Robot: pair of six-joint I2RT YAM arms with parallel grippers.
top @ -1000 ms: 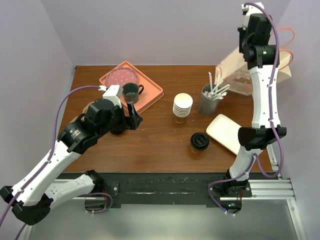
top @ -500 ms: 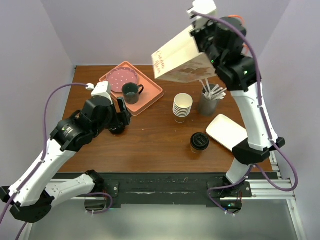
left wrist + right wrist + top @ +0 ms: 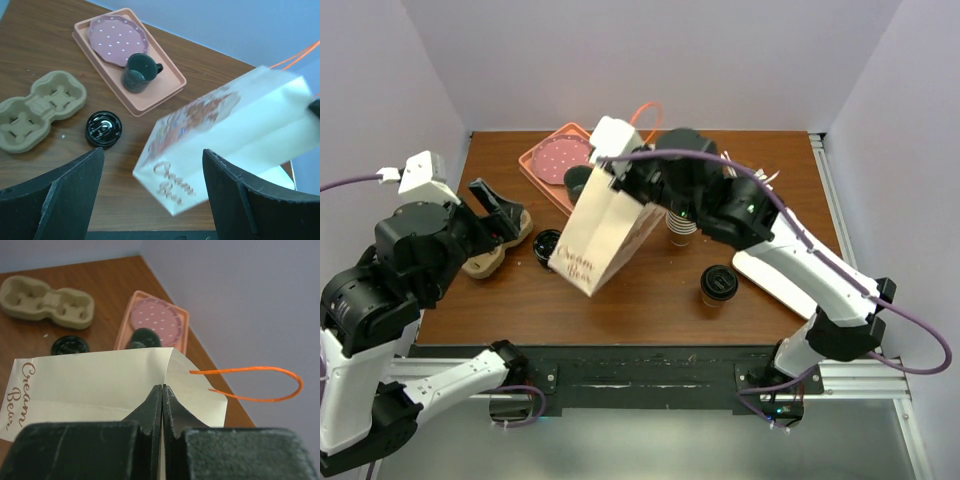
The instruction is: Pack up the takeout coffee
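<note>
Closest to the arm bases, the takeout coffee (image 3: 718, 284) stands upright on the table (image 3: 650, 305), right of centre. Its black lid is on, and it sits near a white oblong plate (image 3: 770, 262). To its left the paper bag (image 3: 603, 238) hangs tilted, its bottom corner low over the near middle of the table (whether it touches the wood cannot be told). Printed lettering that starts with "Cream" runs near that bottom end.

The right end effector (image 3: 162, 390) has its fingers pressed together on the bag's top edge. An orange handle loop (image 3: 250, 385) sticks out beside the grip.

On the left side, the left end effector (image 3: 498, 210) hovers with its fingers spread apart and nothing between them. It is above a pulp two-cup carrier (image 3: 40, 107) that lies flat on the wood. A low, round black object lies just beside the carrier's right end, on the table rather than in a well, between the carrier and the bag.

A stack of white paper cups (image 3: 680, 228) shows only partly from behind the right arm at mid-table. Farther back, a salmon tray (image 3: 167, 90) lies at an angle. It carries a dark green mug (image 3: 137, 73) at its nearer end and a pink dotted plate (image 3: 117, 39) behind that.
</note>
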